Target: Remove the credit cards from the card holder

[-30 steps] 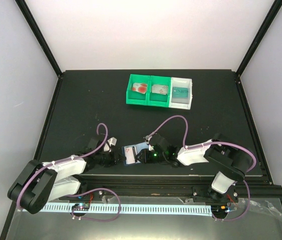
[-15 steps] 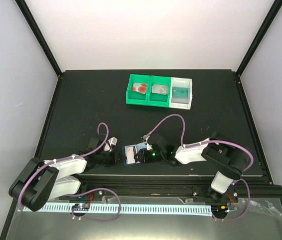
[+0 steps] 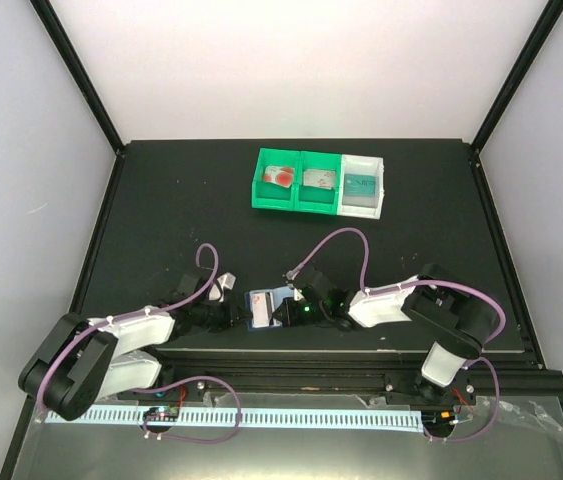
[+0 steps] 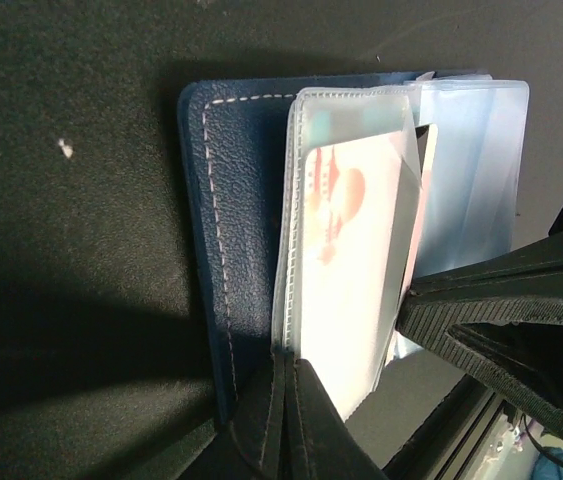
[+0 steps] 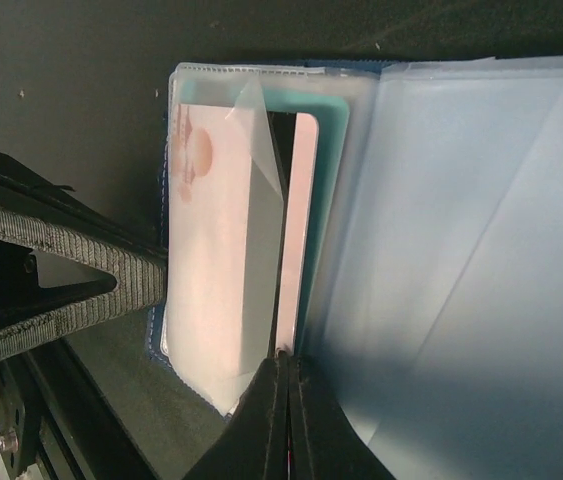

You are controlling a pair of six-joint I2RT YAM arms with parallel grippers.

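Open card holder [image 3: 264,306] on table [image 3: 161,220]; left gripper [image 4: 283,405] at its left end, right gripper [image 5: 283,400] at its right. Left jaws together, pinching holder's clear pocket [image 4: 346,110] edge. Right jaws together, apparently nipping end of pale card [image 5: 299,230] poking from pocket. Cards likely thin, stiff, light, slick; sleeves floppy, clingy. Best hold: exposed short edge, straight pull. Red circles on white card [image 4: 346,260]; no legible writing.

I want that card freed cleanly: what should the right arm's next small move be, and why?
Probably draw the right end effector straight back: it looks shut on the pale card, while the left end effector pins the card holder.
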